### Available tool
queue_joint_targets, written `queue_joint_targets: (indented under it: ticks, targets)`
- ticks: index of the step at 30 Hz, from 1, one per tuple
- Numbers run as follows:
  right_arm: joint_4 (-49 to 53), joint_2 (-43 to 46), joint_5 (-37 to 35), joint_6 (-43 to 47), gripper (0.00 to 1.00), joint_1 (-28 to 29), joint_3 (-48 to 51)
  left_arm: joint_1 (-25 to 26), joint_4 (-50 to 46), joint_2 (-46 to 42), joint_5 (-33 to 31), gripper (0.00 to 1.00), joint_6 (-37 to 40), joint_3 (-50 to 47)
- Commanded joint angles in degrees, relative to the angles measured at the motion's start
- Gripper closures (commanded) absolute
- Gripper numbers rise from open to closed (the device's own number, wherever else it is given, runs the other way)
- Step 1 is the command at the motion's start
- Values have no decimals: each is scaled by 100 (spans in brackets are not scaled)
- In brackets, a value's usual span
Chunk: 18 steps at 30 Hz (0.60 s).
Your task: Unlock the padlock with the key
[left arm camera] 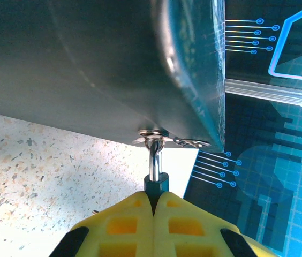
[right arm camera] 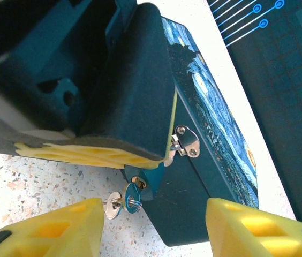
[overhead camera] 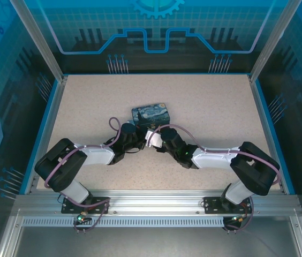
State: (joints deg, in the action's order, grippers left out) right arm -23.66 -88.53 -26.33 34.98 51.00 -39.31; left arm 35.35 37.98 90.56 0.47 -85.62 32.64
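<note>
Right gripper (right arm camera: pixel 156 233): released, yellow fingers spread wide, the key just ahead between them, untouched.
Left gripper (left arm camera: pixel 155 199): clenched on the padlock's body.
Padlock (left arm camera: pixel 156 182): hangs from the tin's hasp (left arm camera: pixel 153 134), shackle toward the tin, long axis at an angle to the left arm's fingers.
Key (right arm camera: pixel 131 194): at the padlock's bottom end, ring (right arm camera: pixel 113 206) trailing lower-left; whether it is seated, cannot tell.
Tin (overhead camera: pixel 151 113): lid closed, inside hidden; swirly blue-and-yellow painting.
</note>
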Motion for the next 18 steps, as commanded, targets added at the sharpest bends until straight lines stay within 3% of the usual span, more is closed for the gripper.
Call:
queue_joint_targets:
  ticks: [1,10,18]
  targets:
    - [-156,-93,99,-75,51,74,-189,-40,293,-96,85,100,-112,-22]
    - [-10,-206,157,-200,72,76,-296,-43,335,-85,89,100,-121,-12]
    - [72,-165,6,-299,73,82,-166,-41,285,-144,50,100,-96,-30]
